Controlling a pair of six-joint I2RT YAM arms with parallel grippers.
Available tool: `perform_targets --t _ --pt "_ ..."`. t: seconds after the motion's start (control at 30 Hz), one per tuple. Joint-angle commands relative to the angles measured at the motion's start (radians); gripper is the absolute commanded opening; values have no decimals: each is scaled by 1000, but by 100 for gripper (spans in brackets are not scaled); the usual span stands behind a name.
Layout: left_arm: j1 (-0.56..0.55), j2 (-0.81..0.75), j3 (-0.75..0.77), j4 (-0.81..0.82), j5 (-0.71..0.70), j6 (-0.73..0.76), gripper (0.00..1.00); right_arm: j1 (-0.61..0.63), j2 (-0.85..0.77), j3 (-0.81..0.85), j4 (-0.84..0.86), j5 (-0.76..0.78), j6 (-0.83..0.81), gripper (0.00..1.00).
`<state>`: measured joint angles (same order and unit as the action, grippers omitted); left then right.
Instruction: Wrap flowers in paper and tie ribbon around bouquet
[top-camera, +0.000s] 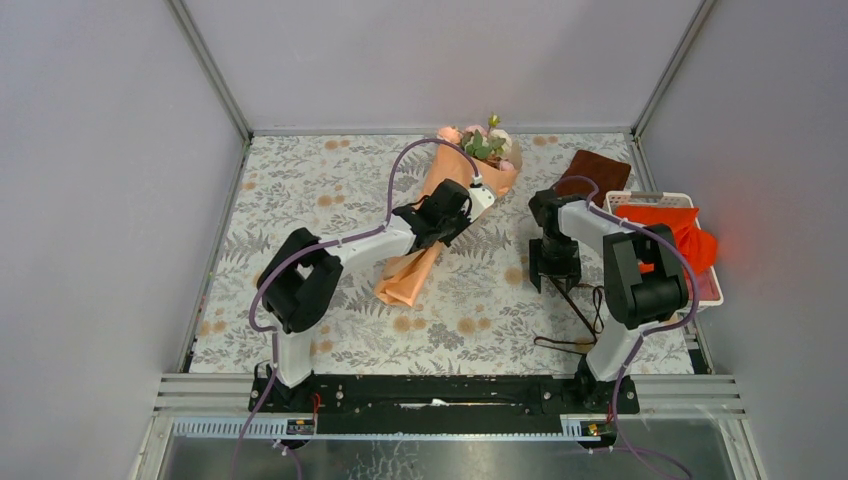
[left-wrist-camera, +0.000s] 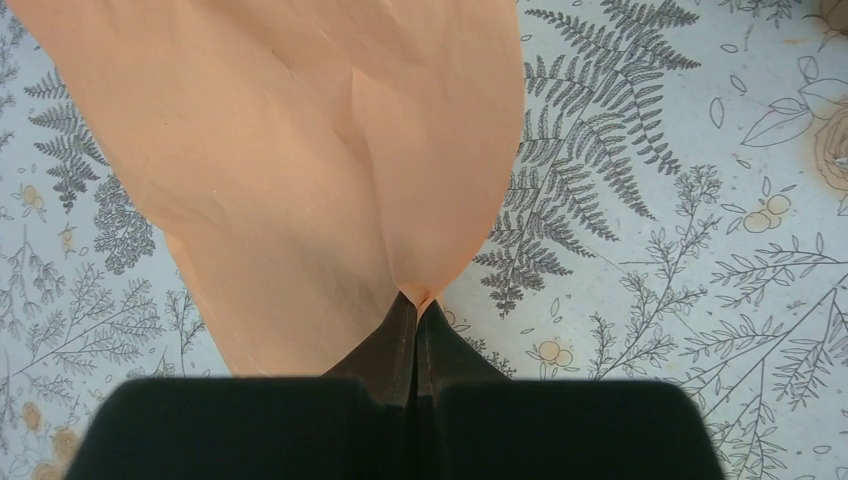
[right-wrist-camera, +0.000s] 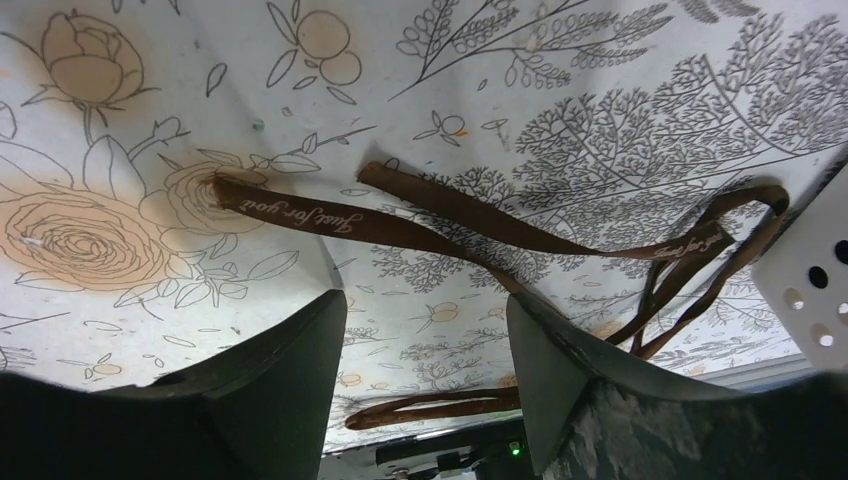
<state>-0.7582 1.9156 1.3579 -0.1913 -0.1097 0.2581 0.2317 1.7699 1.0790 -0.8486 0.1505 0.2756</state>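
The bouquet (top-camera: 441, 172) lies slantwise on the bench (top-camera: 300, 190). Its flowers (top-camera: 487, 145) are at 12 o'clock by the far edge, and its narrow end points toward 7 o'clock, near the centre. The left arm (top-camera: 350, 245) reaches in from 7 o'clock and ends over the middle of the cone. In the left wrist view the left jaws are pressed together, and the two dark fingers (left-wrist-camera: 395, 340) meet at their tips. A fold of the peach paper (left-wrist-camera: 280, 150) comes to a point right there and looks pinched between them. The rest of the sheet spreads up and to the left over the fern-printed bench.

The right arm (top-camera: 640, 270) stands at 4 o'clock with its wrist pointing down at the bench, to the right of the bouquet and apart from it. The right jaws are wide and hold nothing. The ribbon (right-wrist-camera: 440, 235) lies loose on the bench under them. It is brown with script lettering; one strand runs across the gap between the fingers (right-wrist-camera: 290, 370), and other loops trail off to the right. From above it shows as a thin dark line toward 5 o'clock.

A brown cloth (top-camera: 593, 172) lies at 2 o'clock. A white basket (top-camera: 650, 197) holding an orange cloth (top-camera: 685, 235) sits at 3 o'clock.
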Motion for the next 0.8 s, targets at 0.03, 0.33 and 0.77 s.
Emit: perform_targets --t 0.03,0.33,0.77 --pt "1 -36 -6 6 36 -20 0 -28 4 -1 14 38 -48 67" --pt "2 -40 -1 3 41 -18 0 -92 30 -18 65 -77 -162 52" --pt "58 -78 1 -29 95 -43 0 -10 -136 92 191 -443 -158 0"
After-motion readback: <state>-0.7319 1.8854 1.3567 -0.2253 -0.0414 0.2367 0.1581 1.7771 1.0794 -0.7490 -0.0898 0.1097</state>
